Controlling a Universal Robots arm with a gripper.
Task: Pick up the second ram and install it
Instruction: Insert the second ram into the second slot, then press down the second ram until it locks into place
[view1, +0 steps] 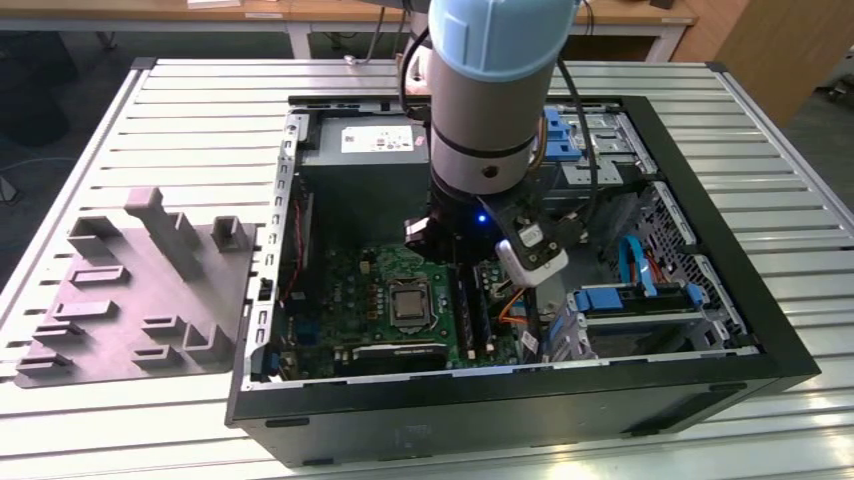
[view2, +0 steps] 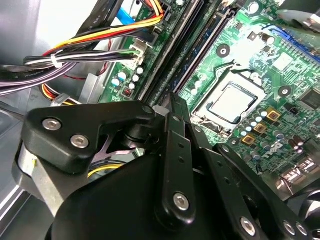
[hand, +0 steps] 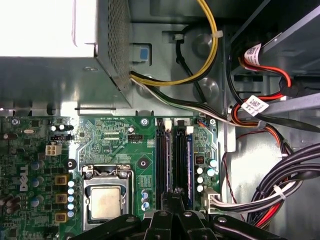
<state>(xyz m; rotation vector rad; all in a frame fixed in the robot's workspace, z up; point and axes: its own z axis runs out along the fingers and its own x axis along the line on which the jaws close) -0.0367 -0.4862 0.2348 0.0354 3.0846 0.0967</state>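
Over the green motherboard (view1: 350, 285), in the exterior view, the claw (view1: 451, 240) hangs above its long black slots. In the second wrist view its jaws look drawn together, nothing visibly held. In the first wrist view a thin blue strip, seemingly the second ram (hand: 189, 165), stands in the motherboard's outermost slot just beside the claw, its long axis along the slots.

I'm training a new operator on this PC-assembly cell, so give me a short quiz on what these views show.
1. True or false: the case lies open, with the arm reaching inside it.
2. In the first wrist view, the gripper is over: A) the slots beside the CPU socket; B) the power supply; C) the bare table.
3. Fill in: the grey fixture lies outside the case, on the exterior view's ____.

Key: 1 true; 2 A; 3 left.
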